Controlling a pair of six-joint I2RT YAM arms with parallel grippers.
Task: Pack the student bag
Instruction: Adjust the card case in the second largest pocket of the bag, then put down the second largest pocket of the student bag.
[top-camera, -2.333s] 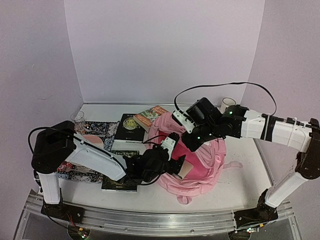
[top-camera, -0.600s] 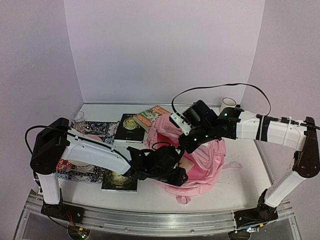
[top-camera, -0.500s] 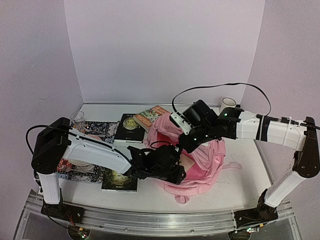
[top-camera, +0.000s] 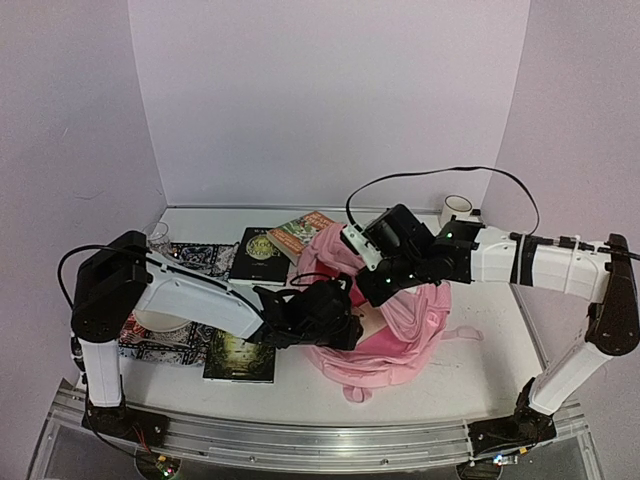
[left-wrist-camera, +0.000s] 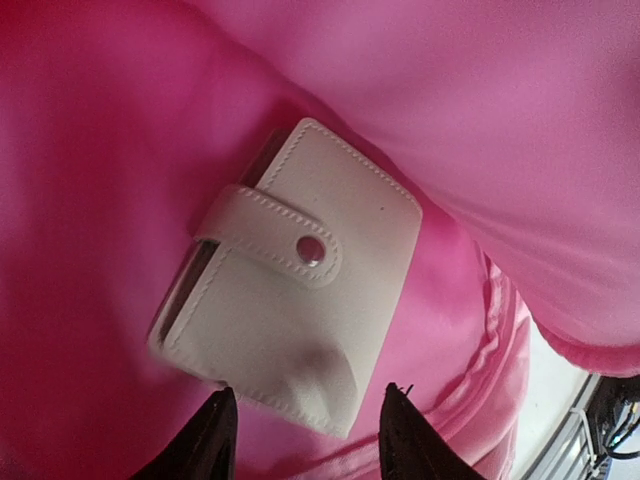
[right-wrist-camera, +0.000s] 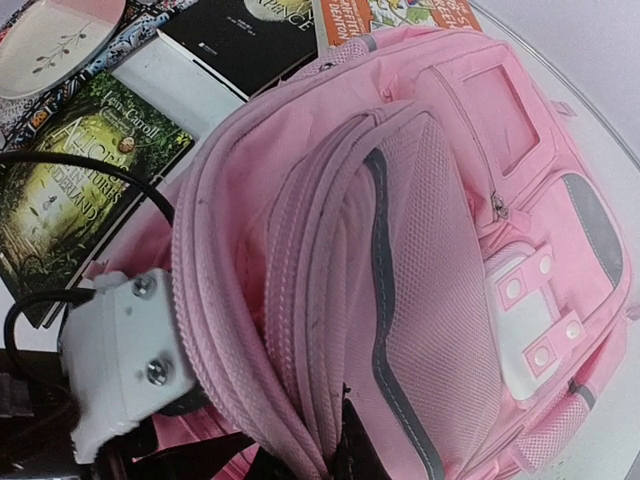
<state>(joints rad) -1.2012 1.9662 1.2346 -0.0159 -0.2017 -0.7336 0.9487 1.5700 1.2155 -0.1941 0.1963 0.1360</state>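
- Student bag (top-camera: 405, 338) lay on its back mid-worktop (top-camera: 490, 375), main compartment gaping toward the left arm.
- Left hand (left-wrist-camera: 308, 430) was inside the bag, released: fingertips (left-wrist-camera: 218, 440) spread apart, nothing clamped.
- White wallet (left-wrist-camera: 290, 310) with a snap strap lay flat on the pink lining just ahead of the left hand, its near corner between the tips. Contact with the tips could not be told.
- Right hand (right-wrist-camera: 308, 455) was clenched on the bag's upper zip rim, holding the mouth lifted open.
- Right wrist view: pink mesh side panel and the white patch (right-wrist-camera: 525, 320) with pink studs faced up. White housing of the left arm (right-wrist-camera: 125, 350) sat at the opening.
- Dark green book (top-camera: 240, 360) lay on the worktop just left of the bag, under the left arm.
- Black book (top-camera: 260, 255) and orange book (top-camera: 300, 232) lay behind the bag, the orange one touching its top edge.
- Patterned cloth (top-camera: 195, 258) at far left carried a plate (right-wrist-camera: 60, 30).
- White cup (top-camera: 457, 208) stood at the back, behind the right arm.
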